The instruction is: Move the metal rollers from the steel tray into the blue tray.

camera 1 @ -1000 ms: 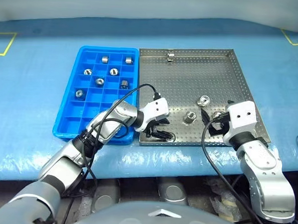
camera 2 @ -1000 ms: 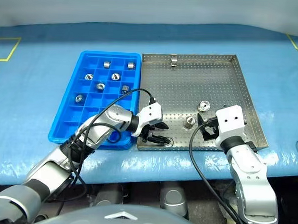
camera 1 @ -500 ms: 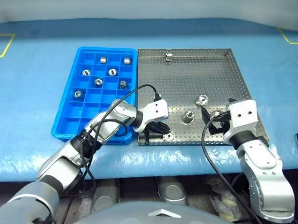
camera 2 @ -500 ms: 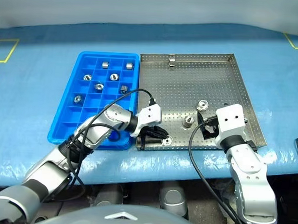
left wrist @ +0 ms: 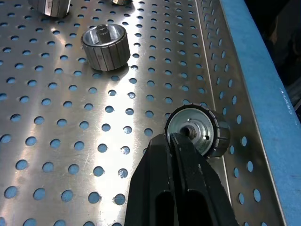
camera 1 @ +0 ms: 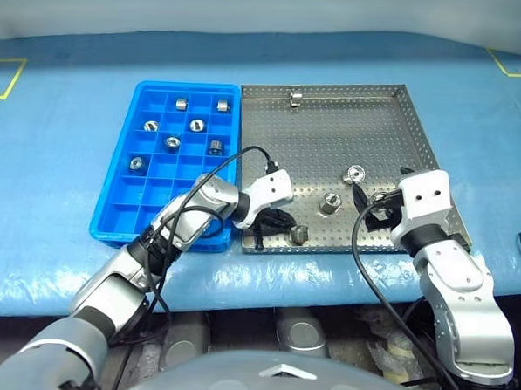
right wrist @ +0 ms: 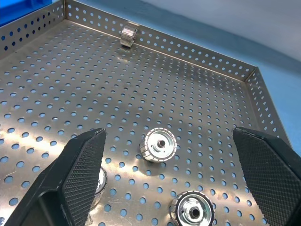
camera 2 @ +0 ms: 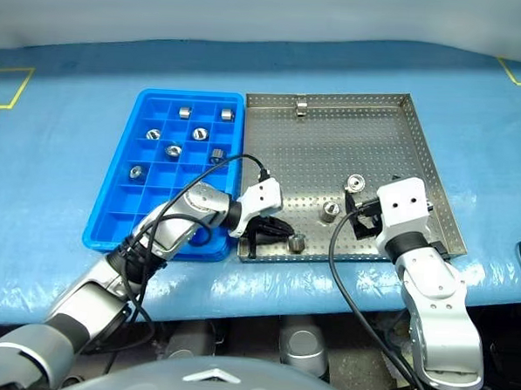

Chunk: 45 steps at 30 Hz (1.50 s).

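Blue sheeting covers the work table point(camera 1: 60, 193), with yellow tape corners at its far edges. On it sit a blue tray point(camera 1: 120, 207) and, touching its right side, a steel tray point(camera 1: 334, 129) with a perforated floor and a low rim. Seven metal rollers point(camera 1: 172, 142) lie in the far compartments of the blue tray, each in its own cell. Five more lie on the steel tray's floor: one against the far rim point(camera 1: 295, 97), one right of centre point(camera 1: 354, 174), one nearer the front point(camera 1: 331, 202), one by the front rim point(camera 1: 299, 235), and one under the right gripper. The left gripper point(camera 1: 281, 227) reaches low over the front left part of the steel tray; its black fingers point(left wrist: 181, 188) are pressed together with nothing between them, and their tips rest against the face of the roller by the front rim, which stands on edge. The right gripper point(camera 1: 369, 208) hovers above the front right part of the steel tray with its fingers point(right wrist: 82, 162) spread wide, holding nothing; rollers lie on the floor beyond and between them.
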### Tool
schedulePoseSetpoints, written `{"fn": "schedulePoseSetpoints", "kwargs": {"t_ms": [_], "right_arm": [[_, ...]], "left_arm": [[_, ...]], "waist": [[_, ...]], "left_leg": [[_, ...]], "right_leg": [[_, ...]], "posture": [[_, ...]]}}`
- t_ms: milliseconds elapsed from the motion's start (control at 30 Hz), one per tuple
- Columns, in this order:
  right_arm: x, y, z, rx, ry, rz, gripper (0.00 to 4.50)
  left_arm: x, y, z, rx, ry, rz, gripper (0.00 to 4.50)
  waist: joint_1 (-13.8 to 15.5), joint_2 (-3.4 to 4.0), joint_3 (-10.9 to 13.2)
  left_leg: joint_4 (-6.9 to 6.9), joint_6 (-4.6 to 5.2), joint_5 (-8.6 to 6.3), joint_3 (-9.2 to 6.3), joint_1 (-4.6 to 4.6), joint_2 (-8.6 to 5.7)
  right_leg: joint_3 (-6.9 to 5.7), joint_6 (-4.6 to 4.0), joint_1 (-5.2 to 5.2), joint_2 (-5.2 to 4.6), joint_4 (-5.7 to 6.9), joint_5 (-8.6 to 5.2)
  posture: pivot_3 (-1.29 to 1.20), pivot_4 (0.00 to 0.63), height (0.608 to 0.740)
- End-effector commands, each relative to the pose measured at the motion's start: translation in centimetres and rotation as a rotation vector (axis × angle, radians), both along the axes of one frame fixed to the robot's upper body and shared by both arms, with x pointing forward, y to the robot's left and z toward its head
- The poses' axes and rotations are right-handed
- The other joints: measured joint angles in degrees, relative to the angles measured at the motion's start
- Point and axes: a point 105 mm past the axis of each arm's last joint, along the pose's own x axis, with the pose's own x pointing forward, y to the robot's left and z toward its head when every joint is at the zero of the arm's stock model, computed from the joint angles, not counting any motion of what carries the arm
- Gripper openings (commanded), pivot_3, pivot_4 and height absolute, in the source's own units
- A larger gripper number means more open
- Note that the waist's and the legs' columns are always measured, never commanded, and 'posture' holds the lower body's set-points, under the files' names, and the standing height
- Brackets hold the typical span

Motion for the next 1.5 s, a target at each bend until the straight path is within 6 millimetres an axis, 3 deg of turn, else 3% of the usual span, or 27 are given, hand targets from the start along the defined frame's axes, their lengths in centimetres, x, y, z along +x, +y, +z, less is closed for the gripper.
{"fn": "schedulePoseSetpoints", "kwargs": {"t_ms": [33,133,367,467,633,800,933,1200,1500], "right_arm": [[0.0,0.1,1.0,-0.007,-0.051,0.004,4.5],[0.1,0.1,1.0,-0.009,-0.05,0.006,4.5],[0.3,0.2,0.9,-0.009,-0.051,0.014,4.5],[0.3,0.2,0.9,-0.01,-0.049,0.018,4.5],[0.3,0.2,0.8,-0.01,-0.051,0.017,4.5],[0.2,0.2,0.7,-0.011,-0.049,0.015,4.5],[0.1,0.1,0.7,-0.01,-0.051,0.01,4.5],[0.1,0.0,0.4,-0.013,-0.047,0.003,4.5],[0.2,0.0,0.5,-0.013,-0.049,0.005,4.5]], "left_arm": [[1.1,0.1,2.3,-0.088,-0.031,0.049,0.04],[1.2,0.3,3.0,-0.112,-0.043,0.05,0.04],[-0.7,0.0,3.5,-0.15,-0.02,-0.068,0.04],[-1.0,-0.4,3.1,-0.144,-0.023,-0.085,0.59],[0.5,-0.9,1.5,-0.062,-0.083,0.002,2.15],[1.6,-1.5,0.3,-0.019,-0.157,0.041,2.15],[1.4,-2.3,-0.5,-0.041,-0.126,0.036,2.15],[1.9,-2.7,0.0,-0.085,-0.153,0.08,2.15],[2.6,-1.6,0.3,-0.068,-0.173,0.101,2.15]], "waist": [[0.0,0.0,0.0],[0.03,0.0,0.0],[0.17,0.0,0.0],[0.17,0.0,0.0],[0.41,0.0,0.0],[0.38,-0.01,0.01],[0.38,-0.01,0.0],[0.11,-0.01,0.01],[-0.01,-0.01,0.01]], "left_leg": [[0.0,0.0,0.0,0.0,0.0,0.0],[-0.02,0.0,0.0,0.0,0.0,0.0],[-0.02,0.0,0.0,0.0,-0.01,0.0],[-0.01,0.0,0.0,0.0,0.0,-0.01],[-0.01,0.0,0.0,0.0,0.0,-0.01],[0.0,0.0,0.0,0.0,0.0,-0.02],[-0.01,0.01,-0.01,0.01,-0.03,-0.02],[-0.01,0.01,-0.01,0.0,-0.02,-0.02],[-0.01,0.01,-0.01,0.0,-0.03,-0.03]], "right_leg": [[0.0,0.0,0.0,0.0,0.0,0.0],[0.0,0.01,0.0,0.0,0.0,0.01],[0.0,0.01,0.0,0.0,-0.01,0.01],[0.0,0.01,0.0,0.0,-0.01,0.01],[0.01,0.03,0.01,0.0,-0.01,0.02],[0.01,0.03,0.0,0.0,-0.02,0.02],[0.0,0.04,0.0,0.0,-0.05,0.02],[0.0,0.05,0.0,-0.01,-0.04,0.03],[0.01,0.06,0.0,-0.01,-0.04,0.03]], "posture": [[-0.26,0.15,0.74],[-0.25,0.15,0.74],[-0.25,0.15,0.74],[-0.25,0.15,0.74],[-0.26,0.15,0.74],[-0.27,0.15,0.74],[-0.27,0.15,0.74],[-0.27,0.15,0.74],[-0.26,0.15,0.74]]}}
